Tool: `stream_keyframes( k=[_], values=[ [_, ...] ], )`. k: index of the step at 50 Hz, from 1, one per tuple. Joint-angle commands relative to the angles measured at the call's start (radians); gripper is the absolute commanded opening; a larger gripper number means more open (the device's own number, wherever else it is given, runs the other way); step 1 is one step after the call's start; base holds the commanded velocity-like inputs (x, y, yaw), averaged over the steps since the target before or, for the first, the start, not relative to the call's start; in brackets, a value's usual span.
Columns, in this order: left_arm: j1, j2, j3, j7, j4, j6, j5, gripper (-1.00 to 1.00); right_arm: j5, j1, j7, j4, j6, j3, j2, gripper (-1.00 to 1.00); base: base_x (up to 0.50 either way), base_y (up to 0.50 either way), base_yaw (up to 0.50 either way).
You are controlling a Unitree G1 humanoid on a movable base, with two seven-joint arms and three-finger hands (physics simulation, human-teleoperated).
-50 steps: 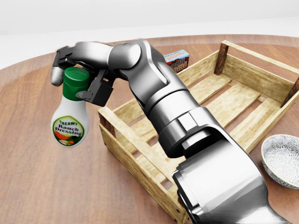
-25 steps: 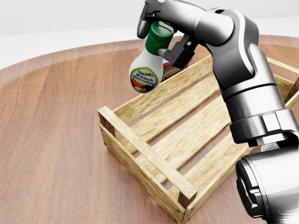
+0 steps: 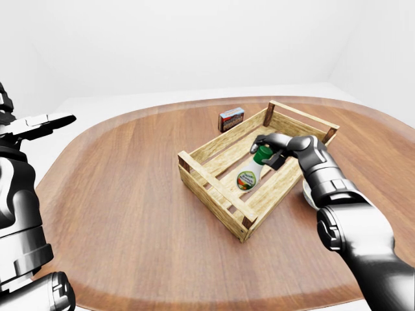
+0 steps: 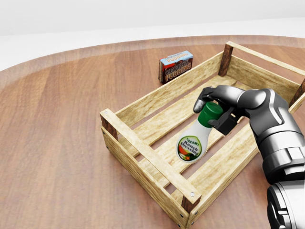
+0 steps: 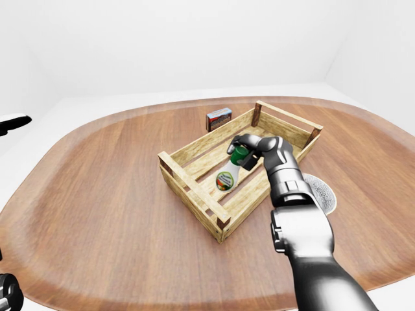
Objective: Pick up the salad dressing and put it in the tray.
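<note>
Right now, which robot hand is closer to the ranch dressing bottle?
The right robot hand. Its fingers are closed around the green cap of the ranch dressing bottle, over the wooden crate. The left robot hand is raised far off at the left-eye view's left edge.

Two printed labels could be read, both best in the head view. The salad dressing bottle (image 4: 194, 142), right of centre in the frame, carried an oval label with "CREAMY" in small letters on a green band at its top and "Ranch Dressing" in larger letters on white beneath it, above a picture of vegetables. The small box (image 4: 176, 66) near the top centre of the frame showed "CHOCOLATE PUDDING" in orange letters across its dark face, slanted with the box. In the two eye views both labels were too small to make out.
</note>
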Motion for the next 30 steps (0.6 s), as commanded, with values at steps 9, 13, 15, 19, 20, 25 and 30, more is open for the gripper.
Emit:
stream_keyframes(
  k=[9,13,15,19,20,25,30],
  values=[
    [-0.002,0.001,0.001,-0.001,0.007,0.0,0.001,1.0,-0.035,0.065,-0.097,0.16,0.0,0.019,-0.018,-0.99,0.0,0.0,0.0],
    [-0.004,0.001,-0.001,-0.002,0.014,0.0,0.002,1.0,-0.033,0.063,-0.091,0.158,0.0,0.007,-0.012,-1.0,0.0,0.0,0.0],
    [-0.004,0.0,-0.002,-0.001,0.016,0.0,0.003,1.0,-0.04,0.057,-0.091,0.157,0.0,0.009,-0.013,-1.0,0.0,0.0,0.0],
    [-0.005,0.001,-0.003,-0.002,0.022,0.0,0.003,1.0,-0.053,0.041,-0.098,0.157,0.0,0.009,-0.017,-0.99,0.0,0.0,0.0],
    [-0.005,0.001,-0.003,-0.002,0.023,0.0,0.003,1.0,-0.056,0.039,-0.106,0.157,0.0,0.009,-0.017,-0.99,0.0,0.0,0.0],
    [-0.006,0.001,-0.004,-0.003,0.027,0.0,0.002,1.0,-0.08,0.004,-0.26,0.156,0.0,0.008,-0.021,-0.99,0.0,0.0,0.0],
    [-0.004,0.0,-0.005,-0.003,0.022,0.0,0.004,1.0,-0.049,-0.004,-0.401,0.153,0.0,-0.017,-0.028,-1.0,0.0,0.0,0.0]
  ],
)
